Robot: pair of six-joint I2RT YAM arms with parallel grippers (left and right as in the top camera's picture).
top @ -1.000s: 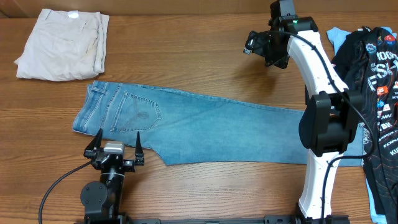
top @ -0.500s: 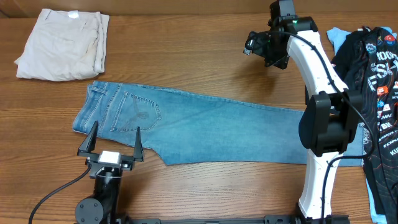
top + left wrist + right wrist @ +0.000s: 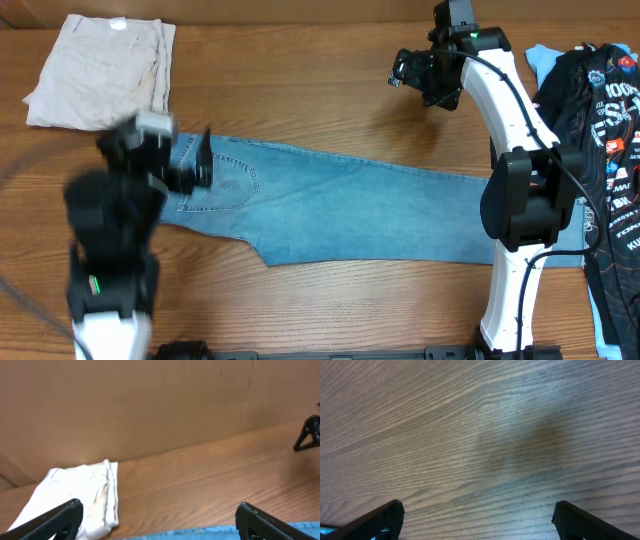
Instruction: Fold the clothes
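Jeans (image 3: pixel 360 210): flat on the table (image 3: pixel 300 110), back pocket (image 3: pixel 235 178) up. In the overhead view the long axis runs left-right with a slight tilt. The waist end points left and sits a bit farther from the arm bases. The legs point right, and the denim shows past the right arm, up to the black tee.

Left gripper (image 3: pixel 160 150): above the waist end, motion-blurred in overhead, and the arm covers the waistband corner. The wrist cam shows both fingers spread wide with nothing between them, so it is released. That cam looks over the jeans, which show only as a thin blue strip at its bottom edge.

Right gripper (image 3: pixel 415 75): over bare table on the far side of the legs, well apart from the denim. Its fingers are also spread wide and empty, with only wood grain under them.

Beige trousers (image 3: pixel 100 70): folded, just beyond the waist end on the far side, not touching the jeans.
Black tee (image 3: pixel 610 130): heaped past the hem end, with a pale-blue garment (image 3: pixel 540 55) showing from under it.

Change from 0.5 s ago: the left arm was low at the near edge of the waist, with its fingertips at the denim edge. It has now lifted and swung over the waist. The jeans have not shifted, and the right arm has barely moved.
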